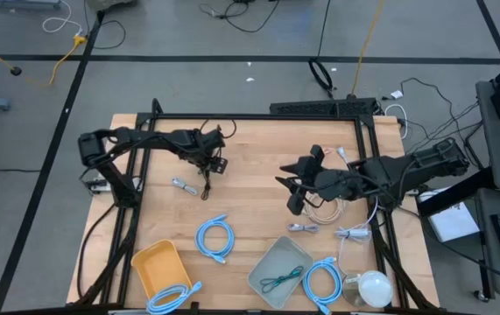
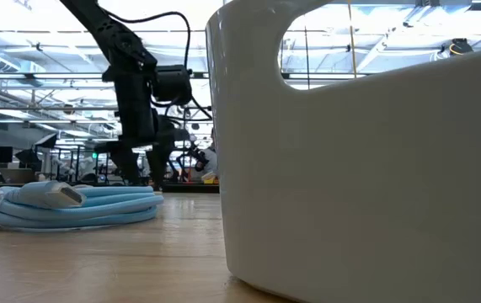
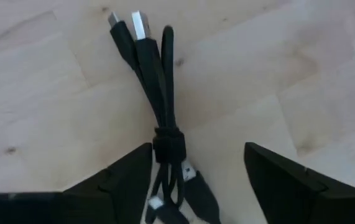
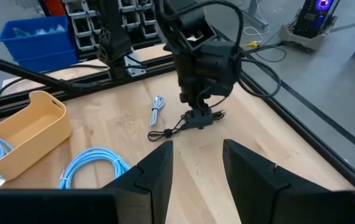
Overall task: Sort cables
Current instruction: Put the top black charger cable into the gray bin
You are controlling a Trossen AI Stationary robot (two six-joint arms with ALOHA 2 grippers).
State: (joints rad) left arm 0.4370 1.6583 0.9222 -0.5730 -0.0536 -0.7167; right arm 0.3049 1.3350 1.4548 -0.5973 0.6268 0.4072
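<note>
While left hand (image 3: 196, 180) hangs over worktop (image 1: 258, 144), fingers wide, black cable bundle (image 3: 160, 118) lies between them, ungripped. Right hand (image 4: 196, 168) hovers mid-worktop, fingers apart, empty. Teal cable (image 1: 281, 279) in grey tray (image 1: 258, 278).

table (image 1: 258, 175): pale wood grain is seen
left bin (image 1: 155, 268): yellow
right bin (image 1: 278, 262): grey-green, a teal cable (image 1: 281, 280) is held in it
looped cables (image 1: 215, 238): light blue
bundle (image 3: 165, 118) at left gripper (image 3: 196, 171): black, silver plugs
grippers, arms: black throughout
</note>
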